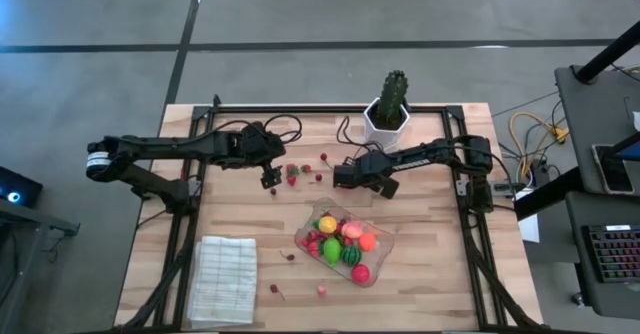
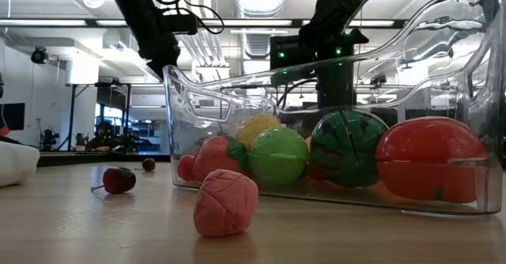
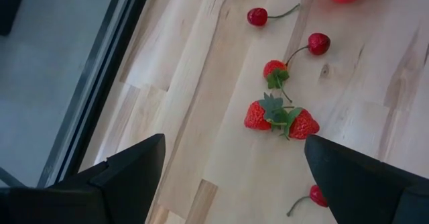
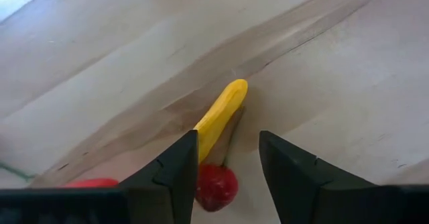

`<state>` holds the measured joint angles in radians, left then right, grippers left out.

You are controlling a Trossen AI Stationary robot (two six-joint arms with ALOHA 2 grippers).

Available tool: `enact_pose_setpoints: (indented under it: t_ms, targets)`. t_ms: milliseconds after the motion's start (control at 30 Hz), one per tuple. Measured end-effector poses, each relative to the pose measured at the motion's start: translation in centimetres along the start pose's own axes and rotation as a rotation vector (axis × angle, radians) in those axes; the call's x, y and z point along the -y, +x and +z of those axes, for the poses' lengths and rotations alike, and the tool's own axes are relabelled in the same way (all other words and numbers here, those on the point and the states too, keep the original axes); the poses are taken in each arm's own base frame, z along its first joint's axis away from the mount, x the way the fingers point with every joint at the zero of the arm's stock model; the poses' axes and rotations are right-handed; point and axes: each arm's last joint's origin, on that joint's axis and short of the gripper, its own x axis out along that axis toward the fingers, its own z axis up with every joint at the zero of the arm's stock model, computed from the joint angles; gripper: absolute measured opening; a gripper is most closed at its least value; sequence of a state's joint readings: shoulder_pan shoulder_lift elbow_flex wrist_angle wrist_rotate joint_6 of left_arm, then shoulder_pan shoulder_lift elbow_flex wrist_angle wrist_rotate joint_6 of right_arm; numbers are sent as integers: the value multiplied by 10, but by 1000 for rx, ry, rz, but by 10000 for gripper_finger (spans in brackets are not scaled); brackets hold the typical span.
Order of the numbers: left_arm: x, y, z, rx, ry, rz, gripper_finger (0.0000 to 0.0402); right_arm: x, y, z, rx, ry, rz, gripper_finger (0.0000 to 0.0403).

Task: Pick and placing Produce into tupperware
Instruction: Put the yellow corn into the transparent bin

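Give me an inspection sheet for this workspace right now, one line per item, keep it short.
Surface: light wooden table, dark frame rails at its sides.
Job's things: tupperware front centre, holding several toy fruits; strawberries and cherries loose mid-table; a cherry and yellow piece lie under the right arm; pink fruit near the table's front edge.
Clutter: potted cactus at the back; white cloth front left.
Grippers: left gripper open above the strawberries; right gripper low, jaws astride the cherry, narrow gap.
Cables: yellow and white leads off the right side.
Surroundings: grey floor, desk with keyboard at right.
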<state>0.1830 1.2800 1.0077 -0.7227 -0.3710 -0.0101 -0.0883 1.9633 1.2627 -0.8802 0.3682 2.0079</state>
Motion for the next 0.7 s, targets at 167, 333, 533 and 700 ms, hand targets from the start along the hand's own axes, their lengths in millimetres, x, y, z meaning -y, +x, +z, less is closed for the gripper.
enact_pose_setpoints:
  t_ms: [167,333,533,700]
  targets:
    - [0,0,0,0,0,0,342,-5,-4,-1,-12,10,25,155]
    - [0,0,0,0,0,0,342,-6,-3,1,-7,13,25,155]
    - [0,0,0,-1,0,0,342,-8,-6,2,-12,37,32,157]
    - [0,0,0,-1,1,0,342,-11,-5,5,-2,45,40,158]
